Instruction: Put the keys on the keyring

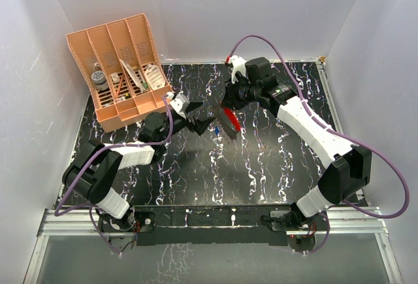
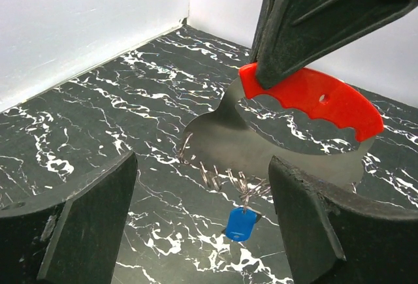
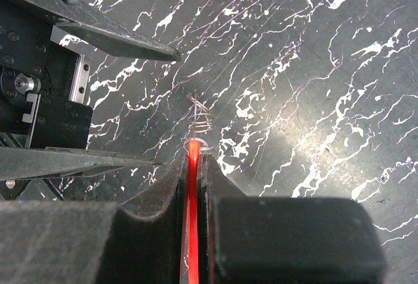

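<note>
My right gripper [image 3: 194, 157] is shut on the red curved side of the keyring [image 2: 313, 101], holding it upright above the marbled table. From the loop's pale silver lower side hang several thin wire rings [image 2: 215, 176], and a small key [image 2: 241, 224] with a blue head dangles from them, clear of the table. My left gripper [image 2: 202, 157] stands open, its two dark fingers [image 2: 91, 219] on either side of the key without touching it. From above, the keyring [image 1: 230, 119] and the key [image 1: 216, 129] sit between the two grippers at the table's middle.
An orange slotted organiser [image 1: 121, 68] with several small items stands at the back left, close behind the left arm. White walls [image 1: 215, 10] enclose the black marbled table [image 1: 215, 173] on three sides. Purple cables loop off both arms.
</note>
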Robot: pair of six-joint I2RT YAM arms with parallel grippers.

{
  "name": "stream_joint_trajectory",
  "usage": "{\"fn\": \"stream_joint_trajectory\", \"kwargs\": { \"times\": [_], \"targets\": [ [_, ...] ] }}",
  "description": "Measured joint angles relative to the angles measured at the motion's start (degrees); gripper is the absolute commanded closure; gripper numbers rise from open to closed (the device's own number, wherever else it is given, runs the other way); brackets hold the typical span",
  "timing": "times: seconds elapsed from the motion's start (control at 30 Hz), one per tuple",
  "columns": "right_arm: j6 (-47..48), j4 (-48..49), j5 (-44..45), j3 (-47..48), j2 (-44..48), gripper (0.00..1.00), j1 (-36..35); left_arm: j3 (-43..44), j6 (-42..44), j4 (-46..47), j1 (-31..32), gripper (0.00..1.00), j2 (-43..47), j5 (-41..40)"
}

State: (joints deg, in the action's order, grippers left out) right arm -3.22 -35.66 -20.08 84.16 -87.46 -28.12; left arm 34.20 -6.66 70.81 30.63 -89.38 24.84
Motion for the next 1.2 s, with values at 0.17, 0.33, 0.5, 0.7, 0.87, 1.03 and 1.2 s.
{"fn": "stream_joint_trajectory", "kwargs": {
  "times": [0.17, 0.33, 0.5, 0.7, 0.87, 1.03, 1.2],
  "targets": [
    [-1.2, 1.3, 0.0, 0.0, 0.0, 1.00, 0.0, 0.0, -3.8, 0.4, 0.0, 0.17, 0.0, -2.4],
    [-1.9, 1.7, 0.3, 0.0, 0.0, 1.00, 0.0, 0.0, -10.4, 1.1, 0.0, 0.15, -0.1, -4.6],
    [-2.7, 2.7, 0.5, 0.0, 0.0, 1.00, 0.0, 0.1, -16.6, -0.2, 0.0, 0.11, -0.1, -5.6],
    [-3.6, 3.6, 0.7, 0.0, 0.0, 1.00, 0.0, 2.9, -22.2, -6.0, 0.0, 0.02, -0.1, -5.7],
    [-4.5, 4.6, 0.7, 0.1, -0.2, 1.00, -0.1, 3.2, -26.0, -6.4, 0.0, 0.02, -0.6, -5.6],
    [-5.0, 4.7, 0.7, 0.1, -0.4, 1.00, -0.3, 3.6, -28.5, -6.4, 0.0, 0.02, -2.6, -5.5],
    [-5.9, 5.3, 0.7, 0.1, -0.4, 1.00, -0.7, 3.9, -29.6, -6.3, 0.5, 0.02, -3.9, -5.9]
  ]
}}
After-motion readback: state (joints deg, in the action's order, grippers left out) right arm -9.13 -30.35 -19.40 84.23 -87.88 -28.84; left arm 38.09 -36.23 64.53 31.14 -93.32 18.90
